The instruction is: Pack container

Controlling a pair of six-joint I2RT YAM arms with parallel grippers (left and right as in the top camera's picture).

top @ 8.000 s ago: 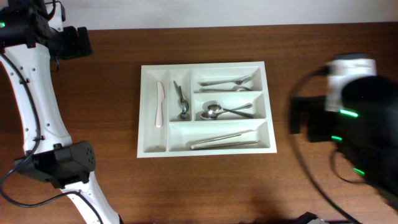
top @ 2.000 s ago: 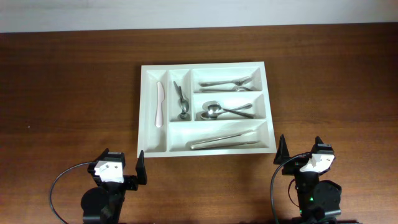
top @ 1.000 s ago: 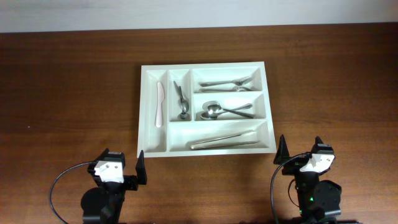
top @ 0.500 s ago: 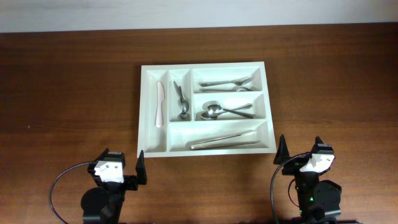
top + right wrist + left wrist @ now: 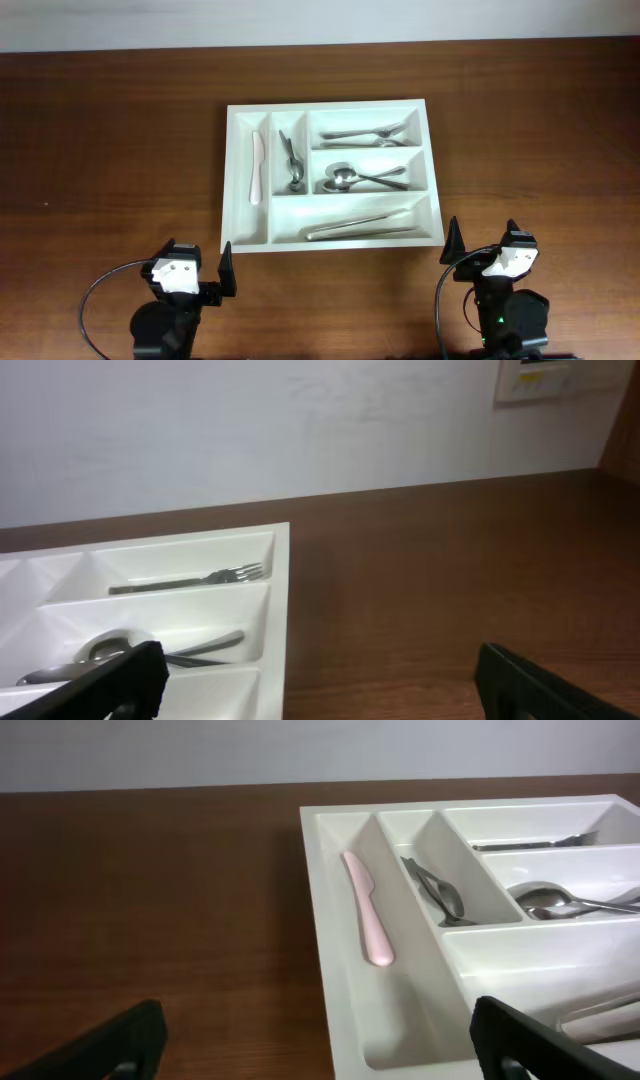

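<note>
The white container [image 5: 228, 180] lies at the table's middle. A pale pink knife [image 5: 257, 168] fills its left narrow slot and metal spoons [image 5: 292, 165] the slot beside it. Forks [image 5: 365, 133], more spoons [image 5: 360, 179] and tongs [image 5: 360, 226] occupy the wide sections. My left gripper [image 5: 196, 262] rests open at the near edge, just short of the container's front left corner. Open too, my right gripper [image 5: 481, 243] sits off the front right corner. In the left wrist view the gripper [image 5: 322, 1055] frames the container's wall [image 5: 322, 920] and knife [image 5: 367, 910], holding nothing. The right gripper [image 5: 318, 685] is likewise empty beside the rim [image 5: 280, 610].
Dark wooden tabletop [image 5: 120, 150] surrounds the container on all sides. A pale wall [image 5: 300, 420] runs behind the table's far edge. Both arms' bases and cables sit at the near edge.
Eight seconds ago both arms were raised at the table's sides; they now sit folded at the near edge. Nothing has moved in the last two seconds.
</note>
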